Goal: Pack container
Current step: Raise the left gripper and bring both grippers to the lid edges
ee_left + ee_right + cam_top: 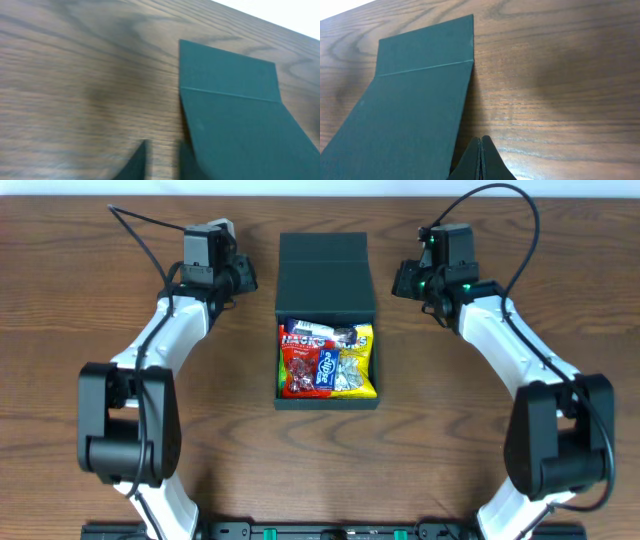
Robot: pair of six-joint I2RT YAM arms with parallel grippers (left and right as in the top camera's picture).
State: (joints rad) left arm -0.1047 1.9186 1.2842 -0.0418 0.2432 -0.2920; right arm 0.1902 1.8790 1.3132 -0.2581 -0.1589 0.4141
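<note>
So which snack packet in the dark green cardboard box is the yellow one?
The crinkly yellow packet on the right side of the dark teal cardboard box, toward the right arm; the packets beside it are mainly red.

Printing on the snack packets (328, 360) in the container (326, 270) is too small to read.

2 white arms (175, 330), black joints (125, 425), black cables (140, 235)

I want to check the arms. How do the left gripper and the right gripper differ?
The left gripper has its fingers apart; the right gripper has them pressed together. The left gripper is at the left side of the open box lid, the right gripper at its right side. Both hold nothing.
</note>
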